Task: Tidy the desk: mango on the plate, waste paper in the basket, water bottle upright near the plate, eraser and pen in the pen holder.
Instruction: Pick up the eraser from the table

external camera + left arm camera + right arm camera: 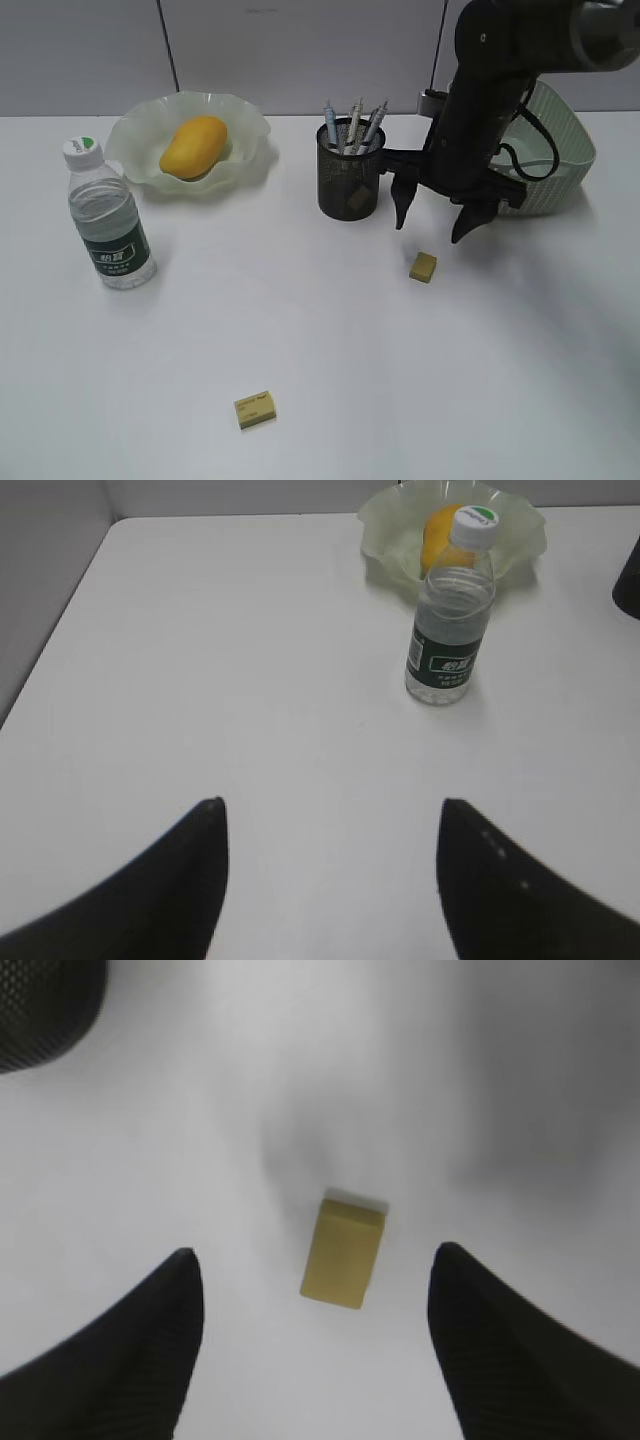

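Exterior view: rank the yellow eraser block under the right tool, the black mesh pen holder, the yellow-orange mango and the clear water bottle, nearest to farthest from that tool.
1. Yellow eraser block, just below the right tool.
2. Black mesh pen holder, beside it to the left.
3. Yellow-orange mango, on the ruffled plate, back left.
4. Clear water bottle, upright at far left.

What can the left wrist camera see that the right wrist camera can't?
Only the left wrist camera sees the water bottle standing up, and behind it the mango on the plate. Only the right wrist camera sees a yellow eraser lying on the desk between its open claw tips. Both show the white desk, a dark edge of the pen holder, and an open, empty claw; the left claw has nothing under it.
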Available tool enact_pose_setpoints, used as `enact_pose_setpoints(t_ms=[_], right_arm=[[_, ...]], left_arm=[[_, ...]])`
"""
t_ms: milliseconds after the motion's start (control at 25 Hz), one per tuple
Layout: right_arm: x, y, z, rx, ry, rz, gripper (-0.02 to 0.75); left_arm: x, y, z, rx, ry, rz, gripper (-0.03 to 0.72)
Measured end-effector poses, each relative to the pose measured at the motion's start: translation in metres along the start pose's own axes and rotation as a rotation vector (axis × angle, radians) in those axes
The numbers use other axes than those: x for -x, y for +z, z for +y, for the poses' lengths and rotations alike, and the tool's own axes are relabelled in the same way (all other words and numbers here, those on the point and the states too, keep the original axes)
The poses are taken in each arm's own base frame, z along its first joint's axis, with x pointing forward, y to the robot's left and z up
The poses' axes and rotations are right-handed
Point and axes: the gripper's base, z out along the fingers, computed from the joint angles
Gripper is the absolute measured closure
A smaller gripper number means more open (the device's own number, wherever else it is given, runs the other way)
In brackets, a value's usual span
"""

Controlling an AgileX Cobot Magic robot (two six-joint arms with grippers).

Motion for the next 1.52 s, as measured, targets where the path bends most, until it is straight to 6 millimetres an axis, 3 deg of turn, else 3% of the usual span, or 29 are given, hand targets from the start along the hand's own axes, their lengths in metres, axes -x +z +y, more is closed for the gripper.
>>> enact_pose_setpoints(t_ms=[320, 640, 1200, 1520], right_arm=[[-0.003, 0.019, -0.003, -0.035, 0.005, 0.053, 0.189], [-0.015, 0.038, 0.007, -0.058, -0.032, 0.089, 0.196], [-0.014, 0.038, 0.007, -0.069, -0.044, 0.080, 0.230], [-0.014, 0.038, 0.007, -0.069, -0.044, 0.077, 0.302]], left_arm=[[0.000, 0.000, 0.000, 0.000, 0.000, -0.001, 0.190], [0.000, 0.000, 0.000, 0.000, 0.000, -0.001, 0.190], [0.000, 0.000, 0.000, 0.000, 0.000, -0.001, 0.190], [0.000, 0.000, 0.000, 0.000, 0.000, -0.001, 0.190]])
